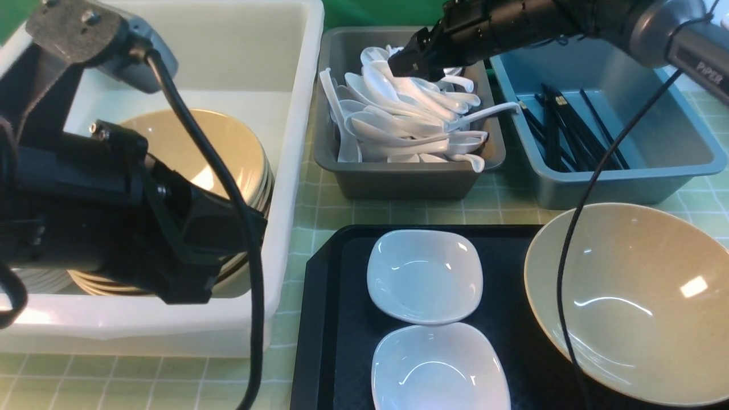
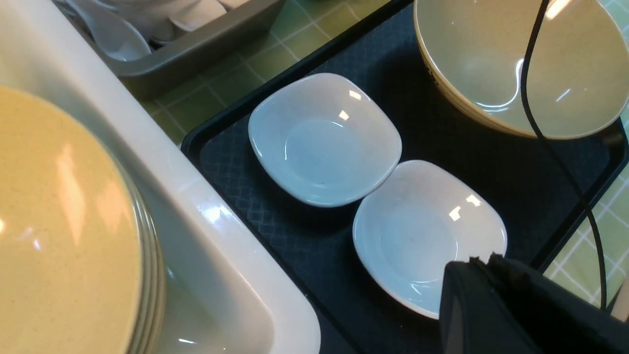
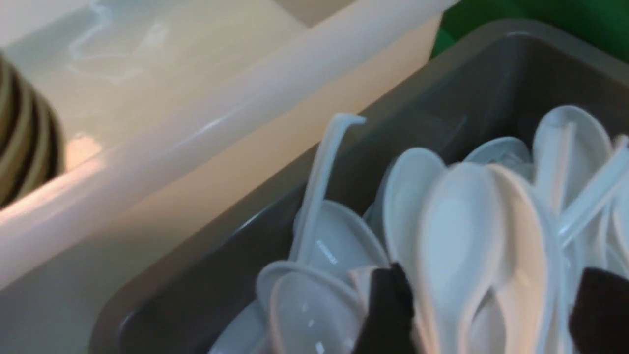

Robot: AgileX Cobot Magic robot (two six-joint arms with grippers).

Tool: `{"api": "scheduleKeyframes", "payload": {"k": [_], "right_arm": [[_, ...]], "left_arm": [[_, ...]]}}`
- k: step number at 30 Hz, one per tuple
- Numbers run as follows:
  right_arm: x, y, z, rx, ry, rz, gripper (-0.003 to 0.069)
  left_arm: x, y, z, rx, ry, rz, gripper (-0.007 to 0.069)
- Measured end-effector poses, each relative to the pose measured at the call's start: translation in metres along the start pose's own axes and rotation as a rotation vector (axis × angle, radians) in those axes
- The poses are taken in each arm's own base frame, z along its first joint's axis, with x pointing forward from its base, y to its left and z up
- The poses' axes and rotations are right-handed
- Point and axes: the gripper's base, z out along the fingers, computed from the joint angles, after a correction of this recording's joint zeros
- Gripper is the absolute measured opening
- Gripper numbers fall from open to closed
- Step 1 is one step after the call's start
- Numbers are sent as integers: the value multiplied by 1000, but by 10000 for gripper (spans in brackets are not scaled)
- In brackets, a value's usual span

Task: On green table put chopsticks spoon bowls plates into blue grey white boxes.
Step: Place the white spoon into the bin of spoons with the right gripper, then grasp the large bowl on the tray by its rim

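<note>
Overhead of the tray's centre, in the front view, the grey box (image 1: 398,185) sits near twelve o'clock, heaped with spoons (image 1: 398,122); the blue-grey box (image 1: 609,191) with its chopsticks (image 1: 575,128) is at one, and the white box (image 1: 285,171) holding stacked bowls (image 1: 199,148) at ten. Two plates (image 1: 424,276) nearly fill the middle of the black tray (image 1: 512,364), and a wide bowl (image 1: 643,302) lies at three, on the tray's right side. One spoon's handle pokes over the grey rim toward the blue-grey box; if the right pincer (image 1: 414,68) brushes it while leaving, it could flick out onto the counter (image 1: 302,228). A dark cable (image 1: 592,176) passes across the bowl in this view and might drag on it if it hangs that low. The left wrist view shows the left pincer (image 2: 484,263) clenched, tips together, nothing between them; the plates touch, so gripping one could shove the other. In the right wrist view the right pincer's tips stand apart, released, amid the spoons; a handle could hook a finger (image 3: 390,314) and ride up when it lifts, since the heap is loose and tangled.
</note>
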Motion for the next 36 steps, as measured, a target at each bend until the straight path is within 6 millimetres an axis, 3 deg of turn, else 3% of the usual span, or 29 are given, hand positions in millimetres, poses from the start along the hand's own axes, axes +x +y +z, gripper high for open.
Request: {"api": "scheduleKeyframes", "payload": {"k": [3, 5, 8, 9, 10, 11, 13, 16, 20, 23, 25, 26, 28, 31, 32, 34, 36], "right_arm": [[-11, 6, -28, -39, 16, -47, 535], [-33, 20, -78, -66, 7, -107, 509], [-50, 40, -128, -46, -18, -160, 442], [-58, 63, -174, 2, -19, -221, 336], [-56, 65, -177, 9, -8, -225, 312], [-57, 87, -210, 40, 4, -266, 210], [-45, 116, -245, 58, 55, -282, 89], [-31, 136, -266, 59, 99, -274, 52], [24, 185, -308, 80, 163, -236, 26], [65, 213, -326, 110, 135, -192, 25], [99, 231, -335, 166, 65, -138, 25], [105, 231, -333, 165, 70, -124, 25], [132, 242, -338, 221, -9, -23, 25], [154, 246, -337, 249, -17, 52, 25], [162, 249, -337, 258, -17, 63, 25], [168, 250, -338, 264, -17, 66, 25], [171, 252, -339, 269, -24, 61, 25]], "left_arm": [[0, 0, 0, -1, -3, -2, -2], [-2, 1, 0, -7, -20, -6, -2], [-4, 1, 0, -15, -40, -7, -2], [-5, 2, 0, -17, -59, -11, -2], [-6, 1, 0, -16, -62, -13, -2], [-7, 1, 0, -3, -70, -25, -2], [-8, -1, 3, 27, -72, -52, -2], [-9, -1, 9, 60, -60, -82, -2], [-14, -4, 42, 178, 19, -165, 0], [-17, -8, 71, 231, 108, -169, 8], [-25, -15, 99, 269, 186, -146, 55], [-27, -15, 103, 270, 195, -150, 61], [-40, -23, 129, 282, 246, -139, 134], [-52, -28, 157, 274, 286, -133, 213], [-60, -28, 175, 266, 303, -127, 274], [-67, -28, 193, 266, 317, -126, 335], [-75, -27, 226, 271, 336, -134, 426]]}}
